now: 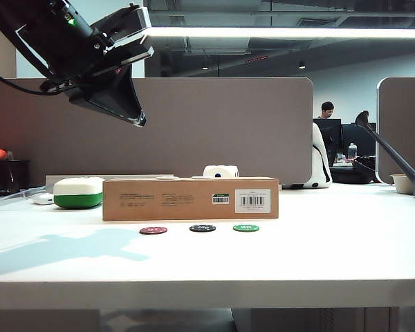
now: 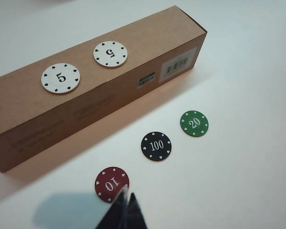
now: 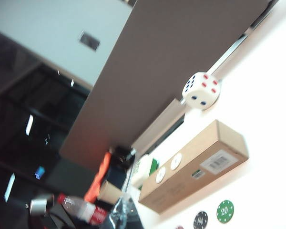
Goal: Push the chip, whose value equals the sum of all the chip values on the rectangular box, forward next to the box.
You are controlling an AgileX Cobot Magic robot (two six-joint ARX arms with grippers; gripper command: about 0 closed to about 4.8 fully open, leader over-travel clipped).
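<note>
**Push not yet begun**

Exterior: left gripper [image 1: 135, 117] hangs high at 10 o'clock; red 10 chip [image 1: 153, 230] lies untouched before the cardboard box [image 1: 190, 198].
Left wrist: fingers pinched together.
Right wrist: right gripper [image 3: 125, 210] state unclear.

Die [image 3: 201, 90], green chip [image 2: 194, 123], black chip [image 2: 156, 146]

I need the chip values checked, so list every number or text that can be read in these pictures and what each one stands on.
"5": white chip on the rectangular box.
"5": second white chip on the box.
"10": the chip, dark red, on the table.
"100": black chip.
"20": green chip.
Barcode label and the box's small print: too small to read.
Left gripper, right gripper: no text.
</note>
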